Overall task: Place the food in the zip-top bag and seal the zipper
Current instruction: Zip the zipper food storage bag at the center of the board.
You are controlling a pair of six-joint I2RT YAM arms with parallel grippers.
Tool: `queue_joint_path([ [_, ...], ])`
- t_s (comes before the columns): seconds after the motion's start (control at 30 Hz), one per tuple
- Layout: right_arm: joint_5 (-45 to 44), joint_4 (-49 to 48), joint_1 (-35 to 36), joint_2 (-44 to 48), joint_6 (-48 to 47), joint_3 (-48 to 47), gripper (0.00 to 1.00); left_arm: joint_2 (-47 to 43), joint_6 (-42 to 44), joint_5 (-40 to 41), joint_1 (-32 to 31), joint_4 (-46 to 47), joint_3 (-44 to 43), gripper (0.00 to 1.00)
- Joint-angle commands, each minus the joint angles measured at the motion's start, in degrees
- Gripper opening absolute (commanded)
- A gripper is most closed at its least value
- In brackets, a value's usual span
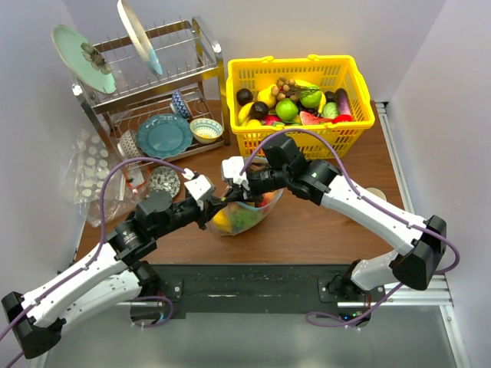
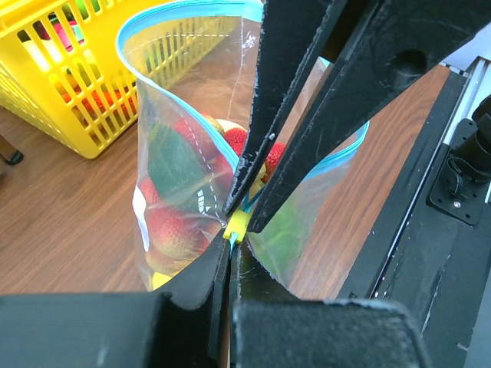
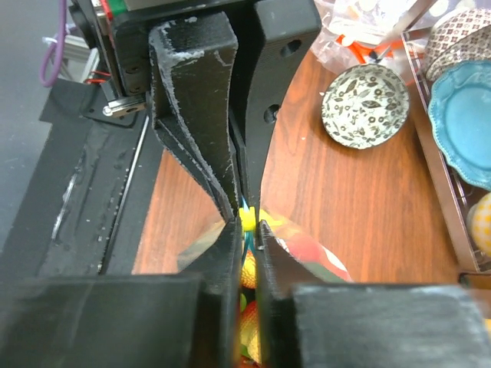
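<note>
Two grippers meet at one spot on the bag's mouth.

Left gripper [image 2: 232,247]: fingers almost together, only a sliver between the tips. The teal zipper [image 2: 123,46] is pinched in that sliver, just under a small yellow slider [image 2: 236,224].

Right gripper [image 3: 247,228]: fingers drawn just as narrow, with one tip on either side of the same slider. From the left wrist we see them come down from above and taper to that point. We cannot tell which pair bears on the slider itself. The tips of the two grippers are touching or very nearly so.

Bag [image 2: 184,115]: upright on the table [image 1: 322,230] between the arms, on the near side of the basket [image 1: 253,138]. Its mouth is closed where it is pinched; beyond that the teal rim gapes in a wide loop. The walls are clear and creased. The food [image 2: 165,226] is piled in the bottom, with red, green and yellow pieces showing through.

Basket: yellow, at the far side of the table, heaped with more toy fruit in green, dark purple, yellow and red.

Rack [image 1: 176,46]: left of the basket. Two plates [image 1: 83,57] stand on top, and a teal plate lies on the lower shelf. A patterned dish [image 3: 364,103] sits on the table beside it.
</note>
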State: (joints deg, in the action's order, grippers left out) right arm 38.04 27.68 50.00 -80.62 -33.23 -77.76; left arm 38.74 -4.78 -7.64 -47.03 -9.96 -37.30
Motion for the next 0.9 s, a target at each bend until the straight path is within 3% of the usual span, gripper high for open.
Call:
queue_joint_path([
  [0.0,-1.6,1.0,0.3,-0.6,-0.6,-2.8,0.00,-1.9,1.7,0.0,-0.3,3.7,-3.3,0.00],
  [0.87,-8.1,-1.9,0.2,5.9,1.2,5.9,0.00,-7.0,-0.8,16.7,-0.3,-0.9,-0.8,0.00],
])
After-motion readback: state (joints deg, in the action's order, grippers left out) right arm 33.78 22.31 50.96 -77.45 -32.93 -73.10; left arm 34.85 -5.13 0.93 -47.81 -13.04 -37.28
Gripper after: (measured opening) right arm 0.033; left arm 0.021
